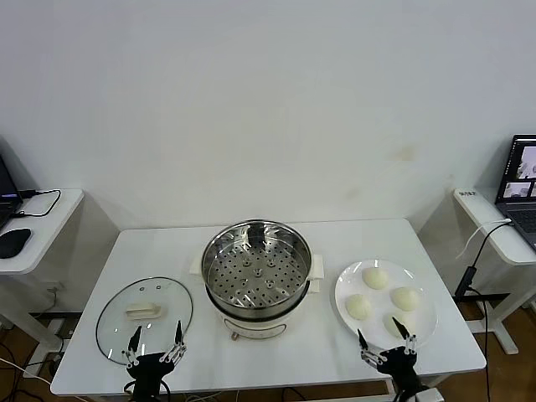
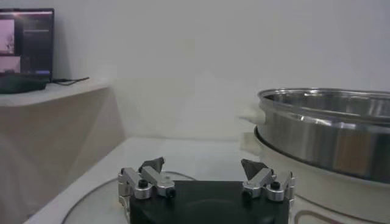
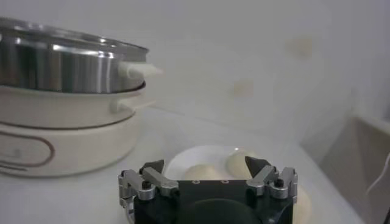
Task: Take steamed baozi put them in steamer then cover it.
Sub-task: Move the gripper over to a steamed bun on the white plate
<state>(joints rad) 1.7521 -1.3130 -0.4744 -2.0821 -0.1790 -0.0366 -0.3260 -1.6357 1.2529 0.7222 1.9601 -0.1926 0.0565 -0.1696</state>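
Note:
The steamer (image 1: pixel 251 321) stands uncovered at the table's centre, its perforated tray bare. Several steamed baozi (image 1: pixel 375 277) lie on a white plate (image 1: pixel 425 318) to its right. The cover (image 1: pixel 144 318), a glass lid with a cream handle, lies flat on the table to the steamer's left. My left gripper (image 1: pixel 157 337) hovers open at the lid's near edge. My right gripper (image 1: pixel 385 339) is open at the plate's near edge, just short of the nearest bun. In the left wrist view the left gripper (image 2: pixel 203 163) holds nothing beside the steamer (image 2: pixel 329 134). In the right wrist view the right gripper (image 3: pixel 204 163) faces the baozi (image 3: pixel 201 171).
A side table (image 1: pixel 33 243) on the left carries a black mouse and a laptop. Another side table (image 1: pixel 494 226) on the right holds a laptop, with a cable hanging down. A white wall rises right behind the work table.

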